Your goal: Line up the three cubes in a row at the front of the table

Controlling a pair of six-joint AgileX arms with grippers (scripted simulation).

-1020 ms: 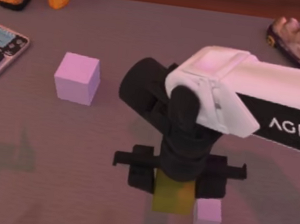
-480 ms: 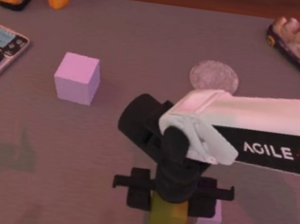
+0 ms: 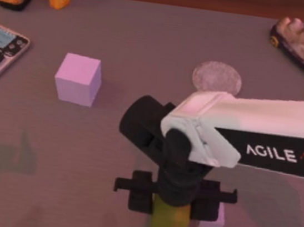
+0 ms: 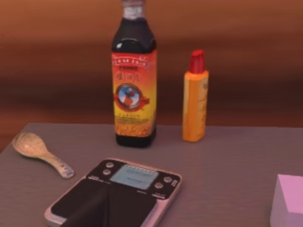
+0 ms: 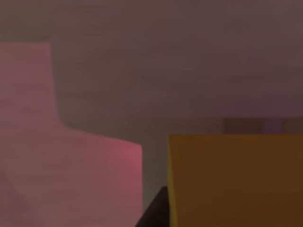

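My right gripper (image 3: pixel 172 204) hangs directly over the medium mustard-yellow cube (image 3: pixel 170 219) at the table's (image 3: pixel 109 141) front edge, just beside the small pale lilac-white cube (image 3: pixel 211 223); whether its fingers clamp it I cannot tell.
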